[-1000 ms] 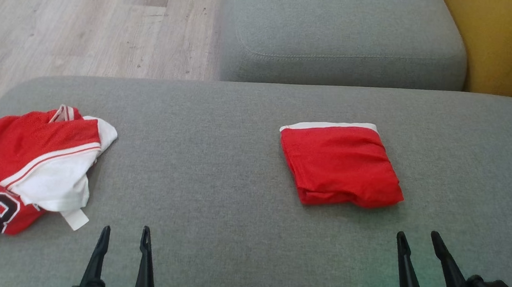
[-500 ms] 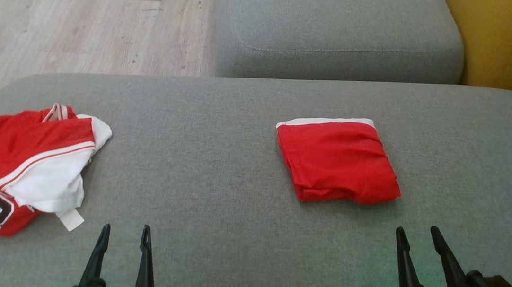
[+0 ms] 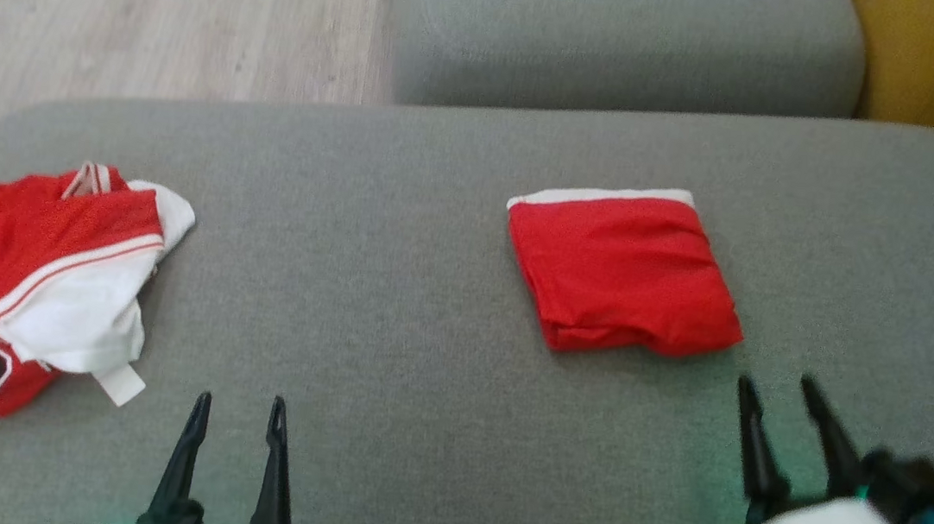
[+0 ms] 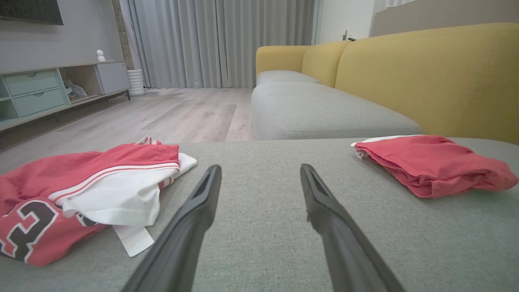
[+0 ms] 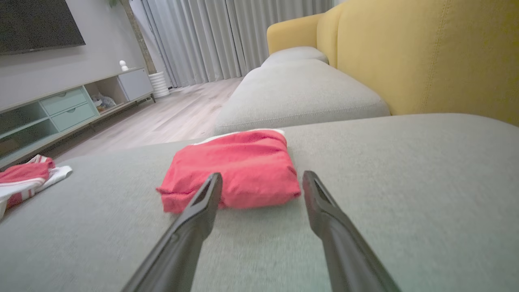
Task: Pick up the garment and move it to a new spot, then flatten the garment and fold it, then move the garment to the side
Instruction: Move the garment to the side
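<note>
Showing a black "3" — crumpled red-and-white jersey (image 3: 32, 268) on cushion (image 3: 396, 272); left hand (image 3: 240, 399), right hand (image 3: 774, 381) both apart, empty

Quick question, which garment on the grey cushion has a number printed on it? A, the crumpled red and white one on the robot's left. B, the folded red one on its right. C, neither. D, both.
A: the crumpled red and white jersey shows black numerals on its near corner, while the folded red garment is plain red with a white strip along its far edge.
</note>
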